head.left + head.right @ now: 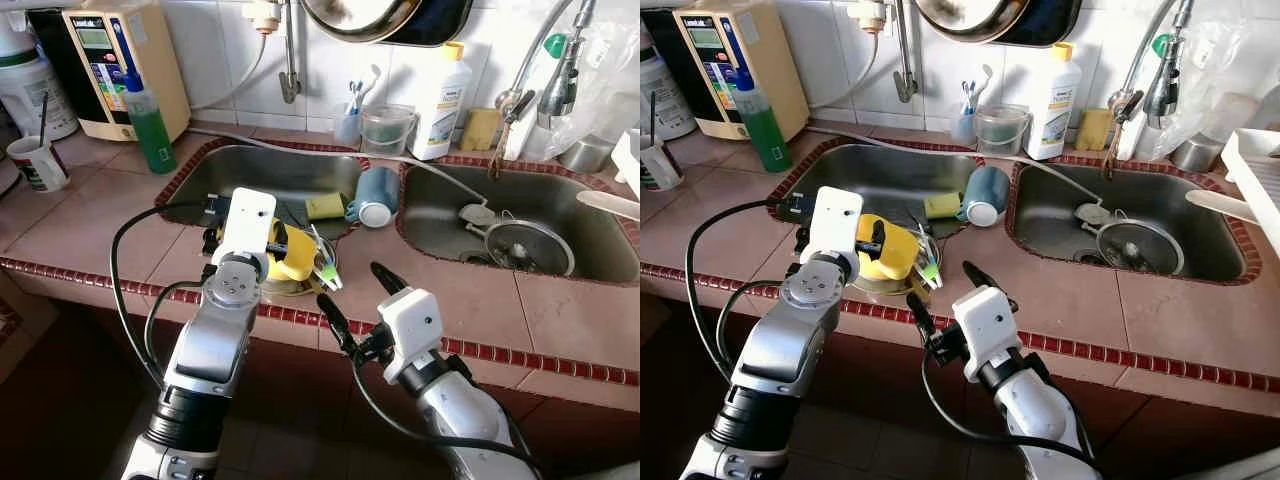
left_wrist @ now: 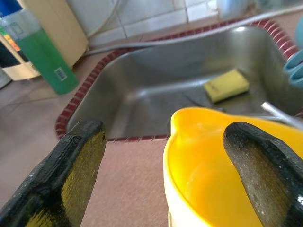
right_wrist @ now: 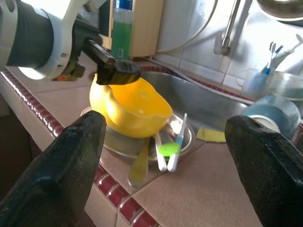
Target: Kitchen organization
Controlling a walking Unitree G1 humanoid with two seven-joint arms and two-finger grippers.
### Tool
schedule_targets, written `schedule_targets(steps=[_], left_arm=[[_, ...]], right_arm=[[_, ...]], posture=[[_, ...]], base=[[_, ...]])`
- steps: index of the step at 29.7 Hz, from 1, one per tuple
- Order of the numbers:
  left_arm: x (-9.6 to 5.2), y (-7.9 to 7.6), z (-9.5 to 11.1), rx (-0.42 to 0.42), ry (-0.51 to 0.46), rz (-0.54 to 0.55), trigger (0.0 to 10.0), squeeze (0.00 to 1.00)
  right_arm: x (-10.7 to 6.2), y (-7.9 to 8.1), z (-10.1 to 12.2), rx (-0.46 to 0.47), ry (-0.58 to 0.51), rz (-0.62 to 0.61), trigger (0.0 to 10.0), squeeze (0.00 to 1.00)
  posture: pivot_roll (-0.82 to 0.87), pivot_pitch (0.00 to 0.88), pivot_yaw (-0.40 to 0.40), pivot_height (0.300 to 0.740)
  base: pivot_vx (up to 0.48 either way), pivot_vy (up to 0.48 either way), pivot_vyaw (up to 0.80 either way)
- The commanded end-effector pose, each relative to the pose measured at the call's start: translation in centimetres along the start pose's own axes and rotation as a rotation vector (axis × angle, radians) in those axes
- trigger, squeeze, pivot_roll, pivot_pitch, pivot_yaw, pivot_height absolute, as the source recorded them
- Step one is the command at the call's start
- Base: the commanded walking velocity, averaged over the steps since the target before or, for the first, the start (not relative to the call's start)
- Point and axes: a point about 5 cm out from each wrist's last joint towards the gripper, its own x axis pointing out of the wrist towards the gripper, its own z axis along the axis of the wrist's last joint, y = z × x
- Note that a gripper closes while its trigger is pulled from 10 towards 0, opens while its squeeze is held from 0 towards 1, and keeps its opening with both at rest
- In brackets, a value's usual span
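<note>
— Closest to you, what's in front of the head camera?

— Your right end effector (image 1: 346, 297), black fingers spread wide, hanging just off the red-trimmed edge of the tiled desk (image 1: 440, 290) and gripping nothing.

— And the left one?

— Your left end effector (image 1: 873, 246) sits over the desk, fingers apart, one inside and one outside the rim of the yellow plastic bowl (image 1: 892, 245). You can't tell whether they press the wall.

— Where does the bowl sit?

— Tilted, in a shallow round metal dish (image 3: 182, 137) on the desk, just in front of the left steel sink basin (image 1: 262, 172). A green-and-white utensil (image 3: 171, 146) leans over the dish rim.

— What do the basins hold?

— Left: a yellow sponge (image 2: 226, 85). A blue mug (image 1: 374, 197) lies on its side on the divider. Right basin (image 1: 440, 215): a round metal strainer (image 1: 529, 246).
</note>
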Motion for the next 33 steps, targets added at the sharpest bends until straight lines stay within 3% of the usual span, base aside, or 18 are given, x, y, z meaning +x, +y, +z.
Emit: schedule_targets(steps=[1,8,13,14,16,17,18,19,20,33], left_arm=[[0.2,-0.2,-0.1,0.027,0.037,0.006,10.0,0.00],[0.2,-1.0,-1.0,0.046,0.116,-0.013,10.0,0.00],[0.2,-1.3,-1.0,0.049,0.122,-0.029,10.0,0.00],[0.2,-1.4,-1.0,0.051,0.128,-0.040,7.2,0.00],[0.1,-1.5,-1.0,0.052,0.132,-0.047,7.2,0.00],[0.1,-1.5,-1.0,0.052,0.134,-0.048,4.8,0.00],[0.1,-1.5,-1.0,0.055,0.132,-0.048,3.8,0.00],[0.1,-1.5,-1.0,0.056,0.130,-0.047,3.8,0.00],[0.0,-1.3,-0.8,0.085,0.114,-0.020,0.0,0.00],[0.1,-1.2,-0.5,0.076,0.115,-0.030,0.0,0.00]], right_arm=[[-0.1,-0.1,0.6,0.000,-0.016,0.003,10.0,0.00],[0.0,0.0,0.7,-0.004,-0.022,-0.005,10.0,0.00],[0.1,-0.1,0.8,-0.007,-0.025,-0.014,10.0,0.00],[0.1,-0.1,0.8,-0.008,-0.027,-0.017,10.0,0.00],[0.1,-0.1,0.9,-0.009,-0.028,-0.019,10.0,0.00],[0.2,-0.1,0.9,-0.009,-0.029,-0.020,10.0,0.00],[0.2,-0.1,0.9,-0.009,-0.030,-0.021,10.0,0.00],[0.3,0.0,0.9,-0.009,-0.030,-0.021,10.0,0.00],[0.3,0.0,0.9,-0.009,-0.031,-0.022,10.0,0.00],[0.5,-0.3,0.9,-0.023,-0.032,-0.047,10.0,0.00]], posture=[[-0.27,0.000,0.048,0.740],[-0.28,0.000,0.055,0.740],[-0.28,0.000,0.057,0.740],[-0.28,0.000,0.057,0.740],[-0.28,0.000,0.057,0.740],[-0.28,0.000,0.057,0.740],[-0.27,0.000,0.058,0.740],[-0.27,0.000,0.058,0.740],[-0.27,0.000,0.058,0.740],[-0.27,0.000,0.063,0.740]], base=[[0.000,0.000,0.00],[0.000,0.000,0.00],[0.000,0.000,0.00],[0.000,0.000,0.00],[0.000,0.000,0.00],[0.000,0.000,0.00],[0.000,0.000,0.00],[0.000,0.000,0.00],[0.000,0.000,0.00],[0.000,0.000,0.00]])
